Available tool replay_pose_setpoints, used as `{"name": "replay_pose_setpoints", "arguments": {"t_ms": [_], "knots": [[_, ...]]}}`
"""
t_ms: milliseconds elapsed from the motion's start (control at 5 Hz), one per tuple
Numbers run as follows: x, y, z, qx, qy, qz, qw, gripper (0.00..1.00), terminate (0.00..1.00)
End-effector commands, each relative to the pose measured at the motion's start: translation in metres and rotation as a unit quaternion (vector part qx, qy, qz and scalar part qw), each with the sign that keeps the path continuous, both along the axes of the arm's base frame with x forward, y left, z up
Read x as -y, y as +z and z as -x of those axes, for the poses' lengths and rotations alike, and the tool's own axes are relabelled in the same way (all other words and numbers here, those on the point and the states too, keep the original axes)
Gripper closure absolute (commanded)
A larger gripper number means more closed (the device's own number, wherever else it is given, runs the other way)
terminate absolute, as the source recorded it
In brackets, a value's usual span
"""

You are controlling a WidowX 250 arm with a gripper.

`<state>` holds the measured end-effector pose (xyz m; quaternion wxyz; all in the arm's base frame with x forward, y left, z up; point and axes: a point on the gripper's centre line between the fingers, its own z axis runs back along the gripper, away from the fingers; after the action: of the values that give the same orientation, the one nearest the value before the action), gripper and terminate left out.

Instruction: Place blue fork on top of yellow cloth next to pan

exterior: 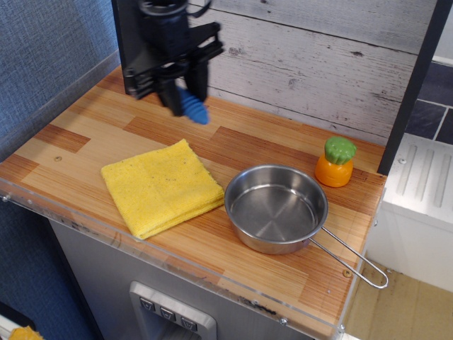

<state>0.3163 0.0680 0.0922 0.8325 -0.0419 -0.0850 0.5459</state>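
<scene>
The gripper (178, 91) hangs above the bench (85, 124), jaws clamped on the blue fork (192, 108); its tined head is hidden.

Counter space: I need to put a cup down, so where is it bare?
Bare wood lies left of the yellow cloth, behind it under the claw holding the blue fork, and along the wall toward the orange toy. Crowded where cloth meets pan.

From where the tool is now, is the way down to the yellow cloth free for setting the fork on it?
Probably yes. The tool holds the blue fork above the wood behind the yellow cloth, whose top is bare.
</scene>
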Motion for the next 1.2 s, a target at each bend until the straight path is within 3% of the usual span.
{"name": "replay_pose_setpoints", "arguments": {"t_ms": [0, 600, 1000], "knots": [[-0.022, 0.008, 0.030, 0.001, -0.008, -0.014, 0.9999, 1.00, 0.00], [-0.024, -0.037, 0.040, -0.050, -0.039, -0.048, 0.9968, 1.00, 0.00], [-0.023, -0.050, 0.033, -0.059, -0.049, -0.050, 0.9957, 1.00, 0.00]]}}
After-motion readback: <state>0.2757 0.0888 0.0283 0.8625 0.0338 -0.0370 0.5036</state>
